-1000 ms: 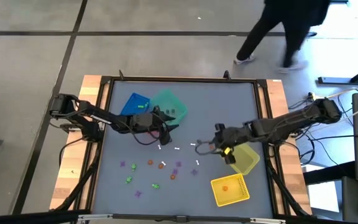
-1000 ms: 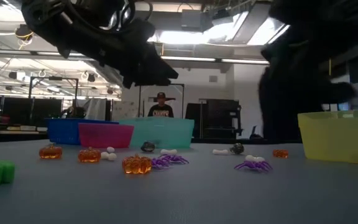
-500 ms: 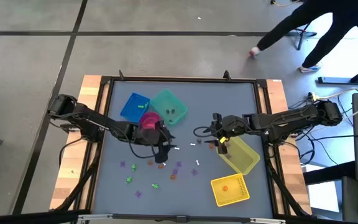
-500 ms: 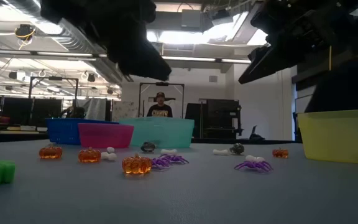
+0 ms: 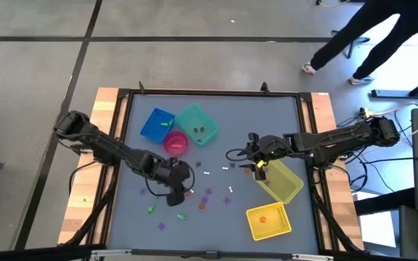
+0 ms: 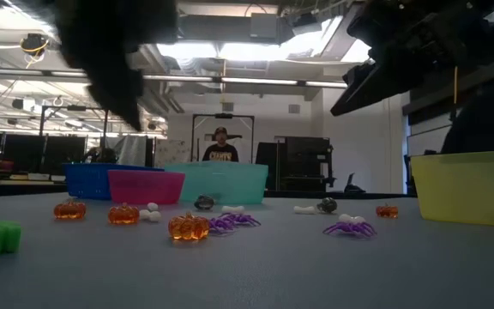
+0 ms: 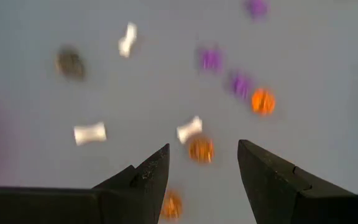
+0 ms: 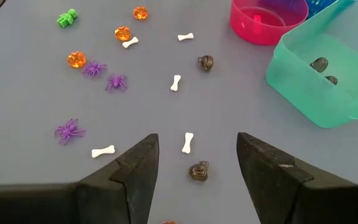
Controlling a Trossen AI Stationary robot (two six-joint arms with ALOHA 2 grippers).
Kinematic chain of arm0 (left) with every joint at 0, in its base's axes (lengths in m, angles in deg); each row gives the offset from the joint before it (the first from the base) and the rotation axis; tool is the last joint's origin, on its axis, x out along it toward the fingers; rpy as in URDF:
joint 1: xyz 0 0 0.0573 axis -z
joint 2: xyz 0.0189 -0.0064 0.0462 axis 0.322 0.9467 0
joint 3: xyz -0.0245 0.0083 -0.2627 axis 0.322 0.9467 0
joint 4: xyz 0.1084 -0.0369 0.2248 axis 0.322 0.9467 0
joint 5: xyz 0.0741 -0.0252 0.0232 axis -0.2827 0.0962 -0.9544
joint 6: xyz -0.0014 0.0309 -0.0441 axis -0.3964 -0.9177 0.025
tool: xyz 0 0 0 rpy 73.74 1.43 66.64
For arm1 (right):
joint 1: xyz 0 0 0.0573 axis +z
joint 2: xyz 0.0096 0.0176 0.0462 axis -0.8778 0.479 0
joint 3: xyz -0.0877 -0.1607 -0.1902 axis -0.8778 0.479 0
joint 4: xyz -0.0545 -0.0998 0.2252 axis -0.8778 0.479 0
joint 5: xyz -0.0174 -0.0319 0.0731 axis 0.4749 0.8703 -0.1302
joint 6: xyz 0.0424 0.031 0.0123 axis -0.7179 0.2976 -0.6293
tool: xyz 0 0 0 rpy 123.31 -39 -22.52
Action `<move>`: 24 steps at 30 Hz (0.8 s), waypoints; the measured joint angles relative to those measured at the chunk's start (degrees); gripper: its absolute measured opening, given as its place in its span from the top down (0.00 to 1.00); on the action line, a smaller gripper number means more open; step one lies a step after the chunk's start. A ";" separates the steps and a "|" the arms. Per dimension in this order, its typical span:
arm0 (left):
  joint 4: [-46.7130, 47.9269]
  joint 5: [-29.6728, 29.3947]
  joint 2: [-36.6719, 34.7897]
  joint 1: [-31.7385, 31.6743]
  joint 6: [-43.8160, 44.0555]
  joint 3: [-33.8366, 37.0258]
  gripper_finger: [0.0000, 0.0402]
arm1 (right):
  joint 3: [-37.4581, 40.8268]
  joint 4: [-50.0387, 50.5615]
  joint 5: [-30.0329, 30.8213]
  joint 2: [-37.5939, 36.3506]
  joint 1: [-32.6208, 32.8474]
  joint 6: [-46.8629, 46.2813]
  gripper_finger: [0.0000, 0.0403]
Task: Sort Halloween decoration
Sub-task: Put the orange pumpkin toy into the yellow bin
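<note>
Many tiny orange, purple, white Halloween decoration (image 8: 122, 33) trinkets; both pincers spread, empty.

Arms: two dark, near-black jointed arms — matt housings, rounded at the joints.
Left gripper (image 5: 174, 197): two dark wedge-shaped fingers tapering to blunt tips, inner faces flat.
Right gripper (image 5: 255, 164): the same dark tapered pair, with a small yellow marking by the wrist.
Cables: thin black leads looping loose beside each wrist — more trail off the right arm's base.
</note>
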 joint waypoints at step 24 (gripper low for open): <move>-1.75 -4.30 0.59 5.53 5.80 7.00 0.57 | 0.00 0.32 0.00 0.21 0.02 -0.07 0.46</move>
